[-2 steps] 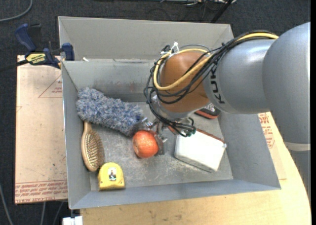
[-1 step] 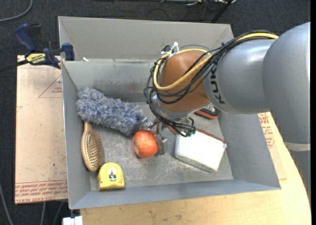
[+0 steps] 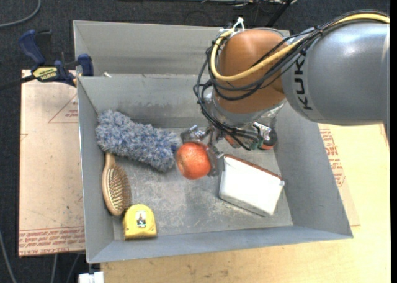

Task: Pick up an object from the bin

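The gripper (image 3: 208,145) sits low at the centre of the bin (image 3: 90,151), right against a red apple (image 3: 193,161) (whether it is open or closed, I cannot tell). A white box (image 3: 250,192) lies lower right of the apple and a fluffy blue duster (image 3: 136,142) to its left.

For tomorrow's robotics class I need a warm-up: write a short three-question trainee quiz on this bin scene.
1. True or false: the yellow tape measure lies at the lower left of the bin in the camera view.
2. Which thing is nearest the gripper? A) wooden hairbrush B) red-orange apple C) tape measure
3. What lies just right of the apple in the camera view?
Key: 1 true; 2 B; 3 the white box.
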Action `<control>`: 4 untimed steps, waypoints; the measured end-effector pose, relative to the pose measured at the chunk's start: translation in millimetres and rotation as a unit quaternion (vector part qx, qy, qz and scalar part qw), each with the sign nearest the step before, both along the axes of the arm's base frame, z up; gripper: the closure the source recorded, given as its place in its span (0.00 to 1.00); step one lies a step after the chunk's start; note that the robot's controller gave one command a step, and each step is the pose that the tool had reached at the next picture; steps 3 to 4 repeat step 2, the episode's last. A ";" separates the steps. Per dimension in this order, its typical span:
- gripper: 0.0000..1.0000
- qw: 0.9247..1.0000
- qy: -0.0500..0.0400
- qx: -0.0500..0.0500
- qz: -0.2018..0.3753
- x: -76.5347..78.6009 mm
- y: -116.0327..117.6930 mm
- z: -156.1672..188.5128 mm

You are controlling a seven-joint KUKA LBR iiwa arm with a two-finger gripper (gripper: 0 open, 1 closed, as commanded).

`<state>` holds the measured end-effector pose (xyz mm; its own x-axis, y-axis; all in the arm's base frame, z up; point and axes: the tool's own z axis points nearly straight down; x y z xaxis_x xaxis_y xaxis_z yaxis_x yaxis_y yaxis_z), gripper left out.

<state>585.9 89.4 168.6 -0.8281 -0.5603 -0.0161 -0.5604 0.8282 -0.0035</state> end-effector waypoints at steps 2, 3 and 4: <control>1.00 1.000 -0.003 0.001 0.027 -6.4 -14.9 142.8; 1.00 1.000 -0.003 0.001 0.027 -6.4 -14.9 142.8; 1.00 1.000 -0.003 0.001 0.027 -6.4 -14.9 142.8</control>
